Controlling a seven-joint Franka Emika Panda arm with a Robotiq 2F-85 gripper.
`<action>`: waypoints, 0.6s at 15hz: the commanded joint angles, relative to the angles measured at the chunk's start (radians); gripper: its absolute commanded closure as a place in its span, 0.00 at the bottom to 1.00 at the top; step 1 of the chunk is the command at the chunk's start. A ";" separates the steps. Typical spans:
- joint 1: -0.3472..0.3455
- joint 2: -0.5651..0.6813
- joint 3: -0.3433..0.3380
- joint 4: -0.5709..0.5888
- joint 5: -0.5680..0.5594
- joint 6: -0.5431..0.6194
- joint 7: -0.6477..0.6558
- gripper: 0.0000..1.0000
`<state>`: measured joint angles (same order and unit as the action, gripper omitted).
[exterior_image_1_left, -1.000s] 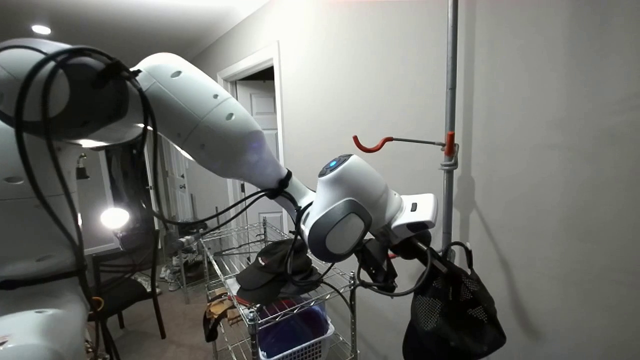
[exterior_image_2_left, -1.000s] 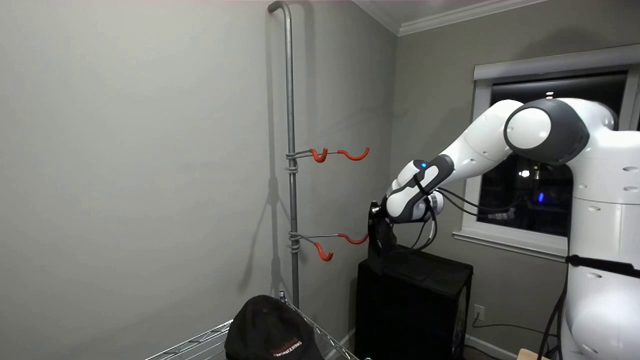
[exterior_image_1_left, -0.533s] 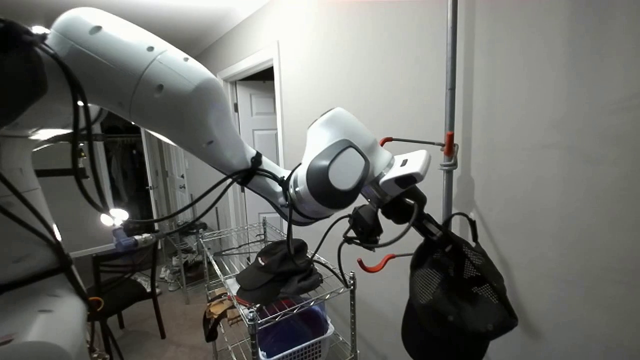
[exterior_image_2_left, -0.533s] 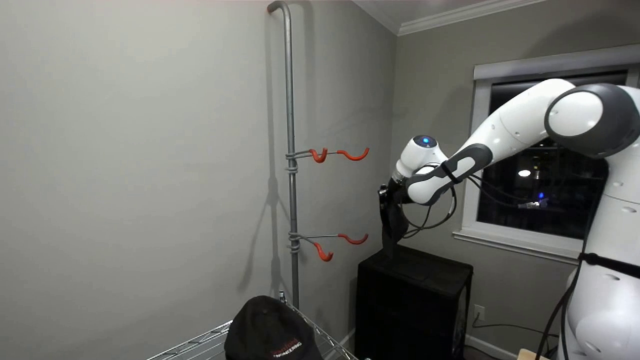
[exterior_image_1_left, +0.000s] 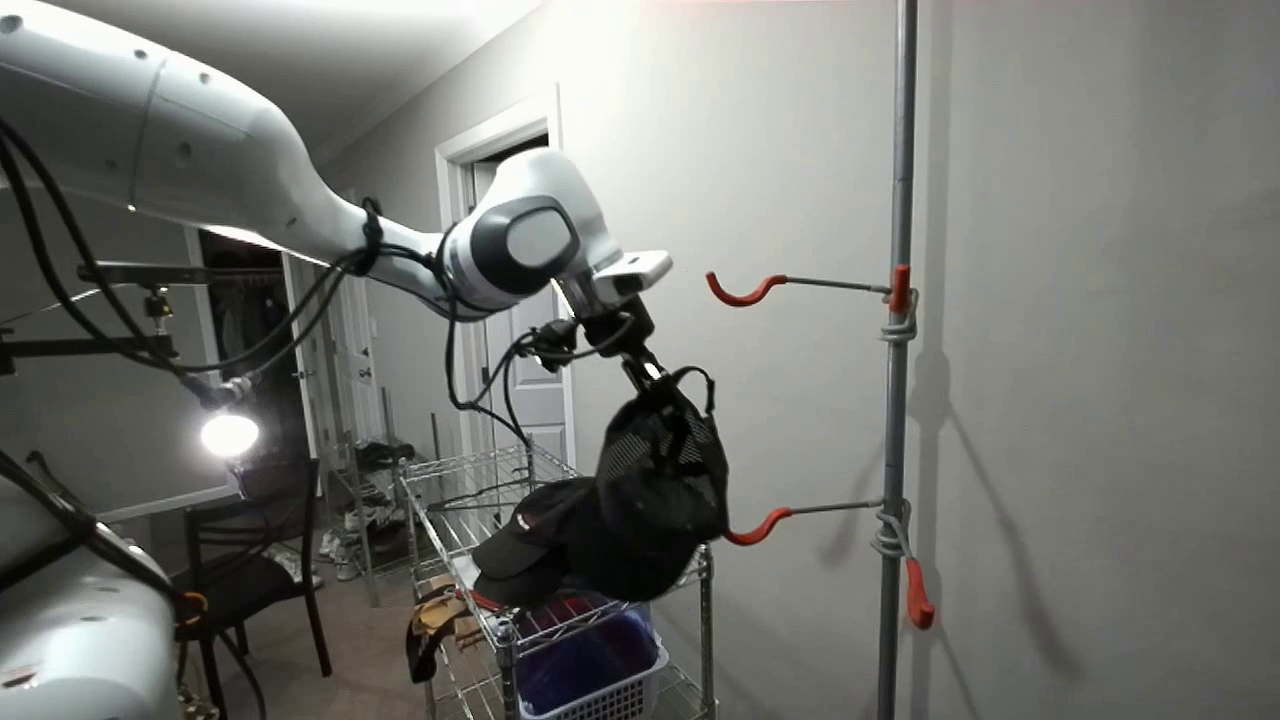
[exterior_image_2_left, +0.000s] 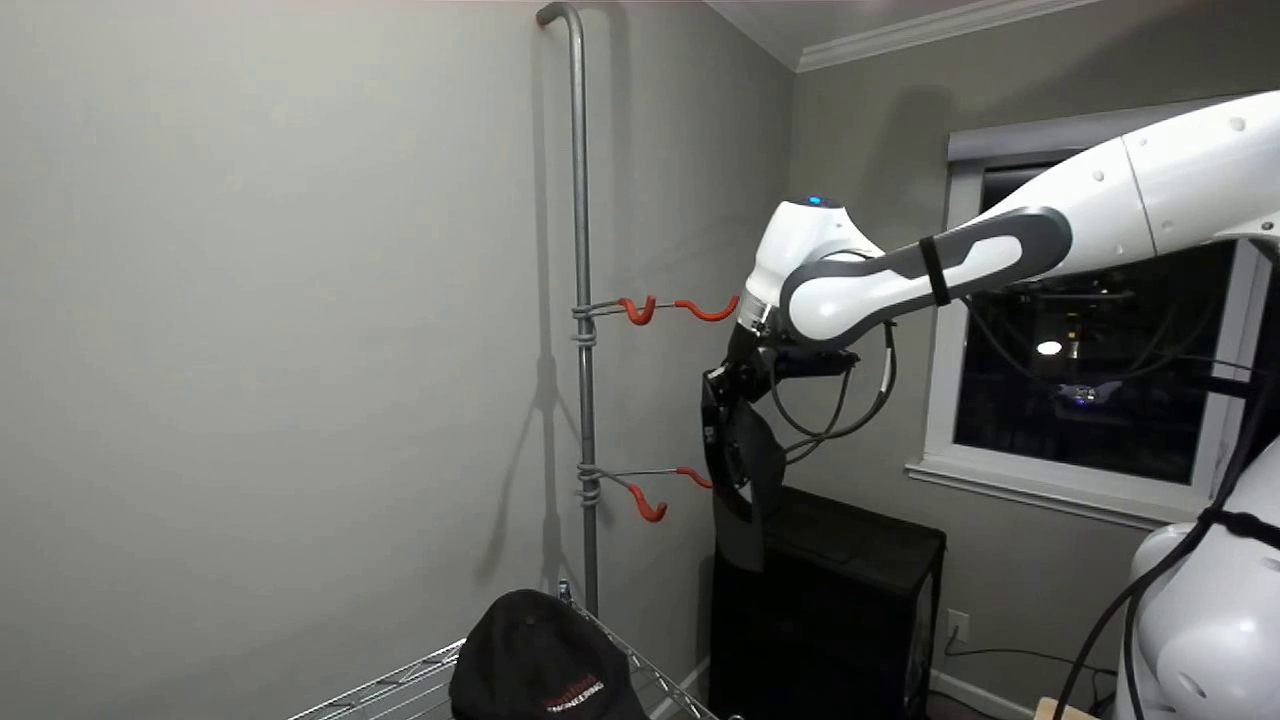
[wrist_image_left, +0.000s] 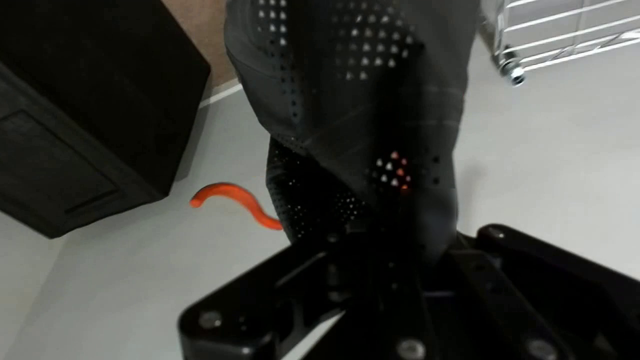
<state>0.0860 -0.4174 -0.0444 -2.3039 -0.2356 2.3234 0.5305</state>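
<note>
Okay, black mesh-backed cap (exterior_image_1_left: 665, 480) hangs brim-down in midair, claw (exterior_image_1_left: 652, 378) pinching its edge. Reads to me as the carry step: cap is off the wire rack (exterior_image_1_left: 707, 630) and near a lower red hook (exterior_image_1_left: 760, 530) on the pole (exterior_image_1_left: 897, 410), not hung on it; can't tell the exact gap. Next move probably calls for a firm pinch and slow travel, to clear that hook and the logo cap (exterior_image_2_left: 545, 650) on the rack.

Grey walls (exterior_image_2_left: 300, 300) — a pale-framed window (exterior_image_2_left: 1090, 435) (dark-paned), a bright lamp (exterior_image_1_left: 229, 436), a chair (exterior_image_1_left: 245, 606).
</note>
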 joint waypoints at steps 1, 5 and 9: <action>-0.007 -0.056 0.126 0.015 0.115 -0.142 -0.044 0.99; 0.007 -0.070 0.216 0.043 0.162 -0.235 -0.038 0.99; 0.027 -0.054 0.280 0.069 0.196 -0.261 -0.022 0.99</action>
<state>0.1038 -0.4801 0.2031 -2.2619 -0.0823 2.0994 0.5301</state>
